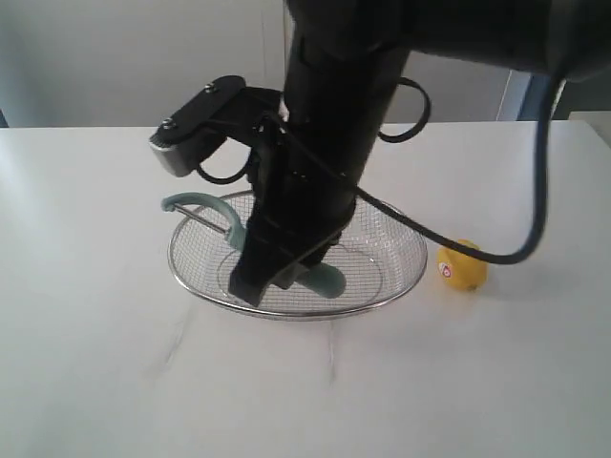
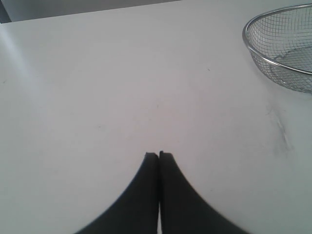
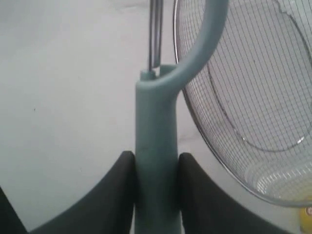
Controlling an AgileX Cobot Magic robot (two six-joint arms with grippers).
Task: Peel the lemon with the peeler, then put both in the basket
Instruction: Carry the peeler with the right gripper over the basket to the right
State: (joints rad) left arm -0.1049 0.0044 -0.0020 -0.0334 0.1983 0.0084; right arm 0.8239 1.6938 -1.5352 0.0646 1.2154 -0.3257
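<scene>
Right black gripper (image 1: 270,282) clamps pale teal-green Y-peeler (image 1: 195,201) by its handle over silver wire-mesh basket (image 1: 315,316)
Small yellow stickered lemon (image 1: 463,267) sits on white table (image 1: 95,363) just beside the basket (outside it); left gripper (image 2: 159,155) pressed shut

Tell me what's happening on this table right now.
The right hand grips the teal peeler by its handle, well above the wire basket, with the peeler's head sticking past the rim. The lemon sits on the table outside the basket, sticker showing. The left hand is shut and empty over the table beside the basket.
</scene>
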